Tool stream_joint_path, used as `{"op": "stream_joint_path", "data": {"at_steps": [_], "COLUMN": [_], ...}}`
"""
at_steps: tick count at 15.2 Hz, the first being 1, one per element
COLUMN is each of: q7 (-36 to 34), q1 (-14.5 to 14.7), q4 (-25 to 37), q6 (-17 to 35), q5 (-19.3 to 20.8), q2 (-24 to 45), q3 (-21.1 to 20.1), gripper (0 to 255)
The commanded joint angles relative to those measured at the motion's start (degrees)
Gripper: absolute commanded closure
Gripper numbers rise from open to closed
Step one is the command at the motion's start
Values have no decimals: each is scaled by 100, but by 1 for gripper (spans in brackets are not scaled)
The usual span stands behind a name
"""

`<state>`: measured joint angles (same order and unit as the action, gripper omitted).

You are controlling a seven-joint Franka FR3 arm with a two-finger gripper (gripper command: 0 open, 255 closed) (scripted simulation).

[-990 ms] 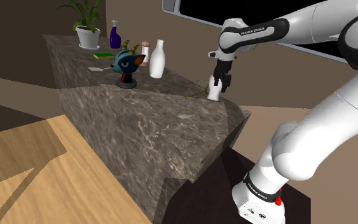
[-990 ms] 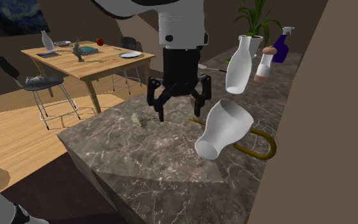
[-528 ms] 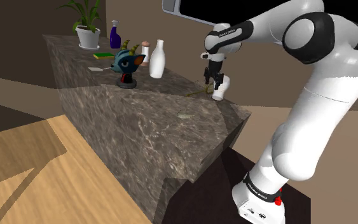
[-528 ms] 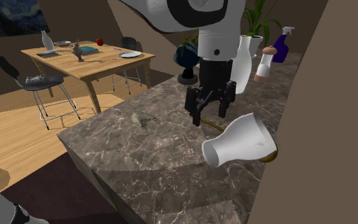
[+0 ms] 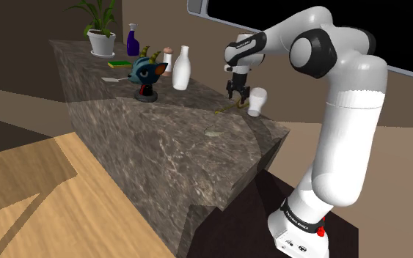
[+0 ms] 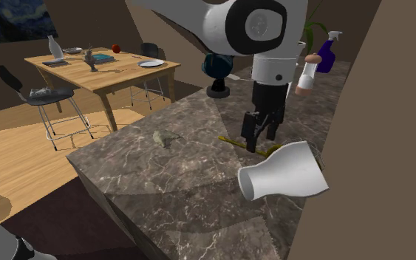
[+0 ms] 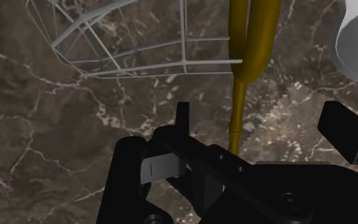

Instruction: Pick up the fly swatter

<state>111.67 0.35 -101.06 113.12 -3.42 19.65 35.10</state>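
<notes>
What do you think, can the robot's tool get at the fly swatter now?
Probably yes. The open tool hangs right over the yellow handle of the fly swatter, with nothing between. The tipped white vase lies close beside and might get bumped.

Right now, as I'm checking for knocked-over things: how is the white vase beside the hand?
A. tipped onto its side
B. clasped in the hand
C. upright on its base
A: the white vase lies on its side on the counter, its mouth pointing sideways, beside the hand.
</notes>
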Motion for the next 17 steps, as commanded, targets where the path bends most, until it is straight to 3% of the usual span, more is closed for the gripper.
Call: {"op": "stream_joint_path", "data": {"at_steps": [1, 6, 7, 17], "q7": [38, 58, 62, 52], "q1": [-28, -53, -57, -46], "q4": [-21, -155, -151, -120], "q6": [109, 344, 344, 279], "q5": [-57, -126, -129, -106], "q2": [100, 216, 221, 182], "q3": [-29, -64, -64, -53], "gripper": [0, 0, 255, 255]}}
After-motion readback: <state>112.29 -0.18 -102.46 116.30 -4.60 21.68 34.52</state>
